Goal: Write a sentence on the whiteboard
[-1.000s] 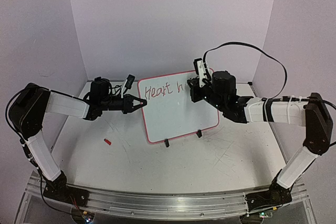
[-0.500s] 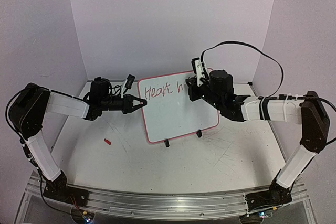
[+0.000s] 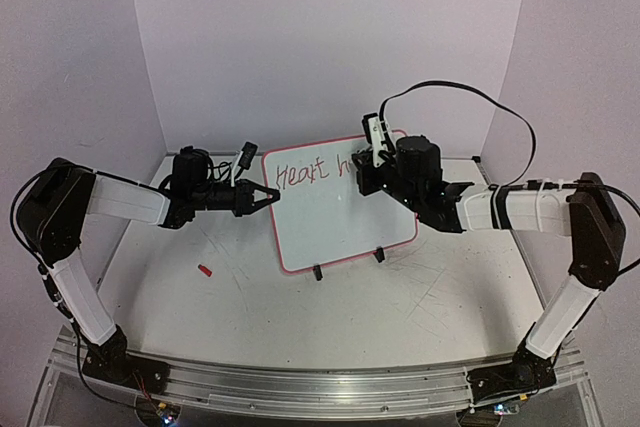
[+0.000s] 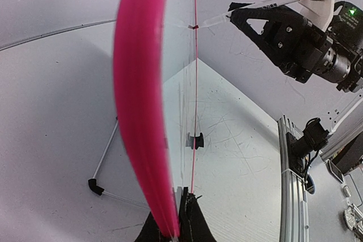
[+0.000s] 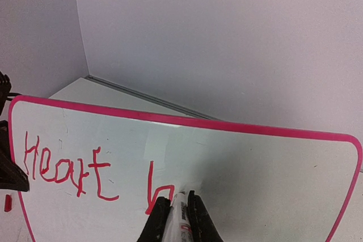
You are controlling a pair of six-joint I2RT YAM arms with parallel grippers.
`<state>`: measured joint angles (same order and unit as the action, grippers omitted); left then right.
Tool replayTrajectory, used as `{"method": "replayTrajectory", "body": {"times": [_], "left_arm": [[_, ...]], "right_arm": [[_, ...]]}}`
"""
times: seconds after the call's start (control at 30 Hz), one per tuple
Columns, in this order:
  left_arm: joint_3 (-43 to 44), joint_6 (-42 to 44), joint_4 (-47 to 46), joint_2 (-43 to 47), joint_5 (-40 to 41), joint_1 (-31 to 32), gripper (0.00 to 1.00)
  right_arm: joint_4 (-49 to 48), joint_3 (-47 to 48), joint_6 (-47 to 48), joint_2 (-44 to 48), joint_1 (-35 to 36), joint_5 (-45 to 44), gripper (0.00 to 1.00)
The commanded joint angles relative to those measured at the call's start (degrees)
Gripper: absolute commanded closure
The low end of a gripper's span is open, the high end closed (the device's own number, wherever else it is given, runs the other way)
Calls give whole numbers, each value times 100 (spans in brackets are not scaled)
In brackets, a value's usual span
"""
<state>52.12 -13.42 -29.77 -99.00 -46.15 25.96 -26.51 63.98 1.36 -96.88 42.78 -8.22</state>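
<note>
While right gripper (image 5: 174, 217) clamps marker (image 4: 249, 10) against whiteboard (image 3: 340, 219) | blank surface lies rightward along its long axis | left gripper (image 3: 271, 198) pinches left rim

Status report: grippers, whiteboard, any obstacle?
Left gripper shut on whiteboard edge. Right gripper shut on red marker, tip at board. "Heart h" written. Small red piece lies apart.
</note>
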Motion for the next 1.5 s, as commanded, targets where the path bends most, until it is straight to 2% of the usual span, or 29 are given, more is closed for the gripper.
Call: {"method": "replayTrajectory", "body": {"times": [0.0, 0.33, 0.67, 1.17, 1.47], "left_arm": [[102, 805, 226, -4, 906, -64, 100], [118, 797, 246, -6, 882, -63, 100], [110, 804, 253, 10, 884, -64, 100], [96, 841, 261, 21, 897, -64, 100], [87, 843, 271, 25, 886, -65, 100]], "right_arm": [[-114, -139, -92, 110, -1, -42, 100], [-74, -444, -285, 283, 2, -314, 100], [-300, -256, -184, 229, -7, -802, 100], [-233, 253, -70, -180, -5, -367, 100], [-156, 89, -372, -191, 20, -147, 100]]}}
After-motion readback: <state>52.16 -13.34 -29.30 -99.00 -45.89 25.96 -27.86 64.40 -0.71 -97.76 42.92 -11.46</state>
